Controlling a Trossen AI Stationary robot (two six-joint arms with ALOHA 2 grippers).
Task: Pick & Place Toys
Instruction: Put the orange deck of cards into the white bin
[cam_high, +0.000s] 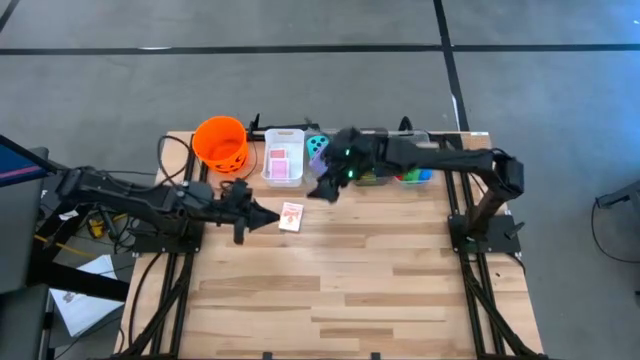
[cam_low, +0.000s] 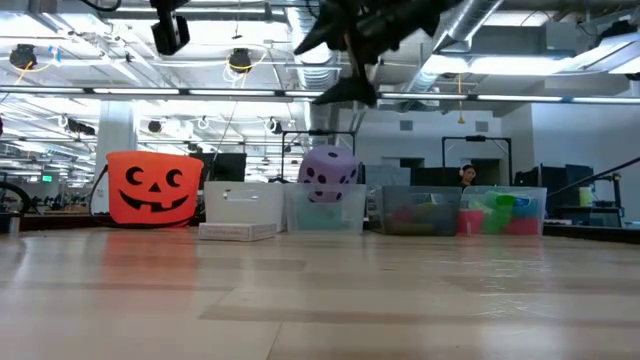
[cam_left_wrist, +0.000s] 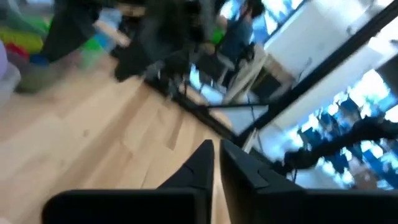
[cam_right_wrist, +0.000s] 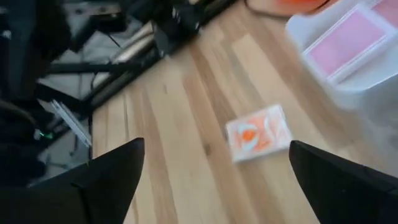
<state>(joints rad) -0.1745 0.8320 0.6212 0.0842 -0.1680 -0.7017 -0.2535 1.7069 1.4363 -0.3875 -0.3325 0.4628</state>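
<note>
Right now the right gripper (cam_high: 325, 188) hangs above the worktop (cam_high: 360, 290) near its far edge, just in front of the row of bins, with its fingers (cam_right_wrist: 112, 171) spread wide and nothing between them. Below it and toward the left arm, a boxed deck of cards lies flat on the bare wood, apart from both grippers; in the right wrist view the deck (cam_right_wrist: 258, 135) shows between the two open fingers but well below them. The left gripper (cam_high: 262, 216) hangs well above the worktop, to the side of that deck, its fingers (cam_left_wrist: 202, 165) pressed together and empty. Along the far edge stand an orange bucket (cam_high: 220, 142), a white bin (cam_high: 284, 160) with pink-backed cards (cam_high: 284, 162) in it, a clear bin (cam_low: 325, 210) with a purple die (cam_low: 328, 174) and teal die (cam_high: 316, 150), and another bin (cam_low: 455, 212) of coloured bricks (cam_low: 490, 212).
</note>
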